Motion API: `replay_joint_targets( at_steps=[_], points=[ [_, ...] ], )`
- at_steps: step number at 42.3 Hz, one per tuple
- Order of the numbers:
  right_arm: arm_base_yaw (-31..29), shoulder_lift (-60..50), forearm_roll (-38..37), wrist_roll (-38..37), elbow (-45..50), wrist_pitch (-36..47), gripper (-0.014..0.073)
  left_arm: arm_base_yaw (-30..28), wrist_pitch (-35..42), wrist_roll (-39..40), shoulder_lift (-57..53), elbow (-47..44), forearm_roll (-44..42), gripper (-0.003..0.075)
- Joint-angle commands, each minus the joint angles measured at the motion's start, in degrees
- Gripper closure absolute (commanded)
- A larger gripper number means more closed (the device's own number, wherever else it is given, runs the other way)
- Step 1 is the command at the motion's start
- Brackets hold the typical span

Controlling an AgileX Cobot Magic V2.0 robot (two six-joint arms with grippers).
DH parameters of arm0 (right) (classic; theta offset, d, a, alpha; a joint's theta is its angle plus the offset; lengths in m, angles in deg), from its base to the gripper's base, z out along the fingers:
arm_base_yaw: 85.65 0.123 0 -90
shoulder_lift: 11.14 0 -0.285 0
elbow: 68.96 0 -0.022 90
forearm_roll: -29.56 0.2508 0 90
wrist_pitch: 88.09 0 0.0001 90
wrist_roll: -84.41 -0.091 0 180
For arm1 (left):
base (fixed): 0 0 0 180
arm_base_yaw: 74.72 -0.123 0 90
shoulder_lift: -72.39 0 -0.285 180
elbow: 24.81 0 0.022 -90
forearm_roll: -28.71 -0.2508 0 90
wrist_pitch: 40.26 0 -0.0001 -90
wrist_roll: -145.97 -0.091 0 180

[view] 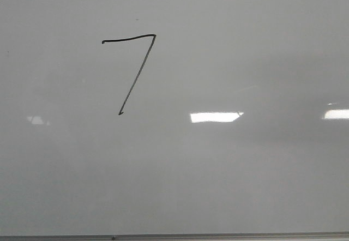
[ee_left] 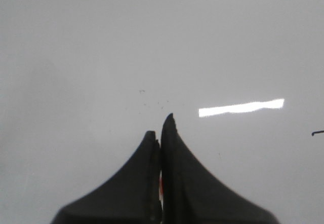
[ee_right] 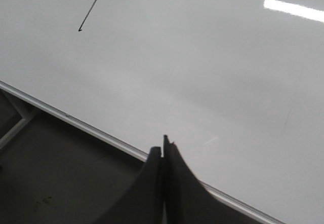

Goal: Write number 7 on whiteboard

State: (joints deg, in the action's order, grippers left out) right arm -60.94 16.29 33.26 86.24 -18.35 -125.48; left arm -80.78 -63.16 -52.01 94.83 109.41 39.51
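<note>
The number 7 [view: 137, 74] is drawn in thin black line on the whiteboard [view: 245, 61], left of centre and high up. No gripper shows in the front view. My left gripper [ee_left: 160, 124] is shut in front of bare whiteboard [ee_left: 101, 41]; a thin red sliver shows low between its fingers. A black stroke end [ee_left: 317, 132] sits at that view's edge. My right gripper [ee_right: 160, 143] is shut over the board's metal bottom edge [ee_right: 91, 129]. The tail of the 7's down-stroke [ee_right: 90, 10] shows far from it.
White glare patches [view: 215, 116] lie on the board. The thin metal bottom edge [view: 218, 235] runs along the foot of the front view. Below the board in the right wrist view is a dark surface [ee_right: 61, 173] with a pale frame bar [ee_right: 15, 127].
</note>
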Motion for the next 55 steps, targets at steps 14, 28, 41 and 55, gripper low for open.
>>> replay_joint_targets(
  at_steps=[14, 28, 41, 55],
  points=[
    [-0.3, 0.3, -0.4, 0.1, -1.6, 4.0, 0.066, 0.2, 4.6, 0.1, -1.2, 1.1, 0.4, 0.0741],
    [-0.3, 0.3, -0.4, 0.1, -1.6, 4.0, 0.066, 1.4, 5.9, 3.8, -1.7, -1.3, -4.4, 0.0741],
    [-0.3, 0.3, -0.4, 0.1, -1.6, 4.0, 0.066, 7.7, 6.4, 14.2, -13.1, -15.5, -13.1, 0.0741],
    [-0.3, 0.4, -0.4, 0.1, -1.6, 4.0, 0.066, 5.5, 14.8, 14.2, -15.9, -29.7, -11.3, 0.0741]
  ],
)
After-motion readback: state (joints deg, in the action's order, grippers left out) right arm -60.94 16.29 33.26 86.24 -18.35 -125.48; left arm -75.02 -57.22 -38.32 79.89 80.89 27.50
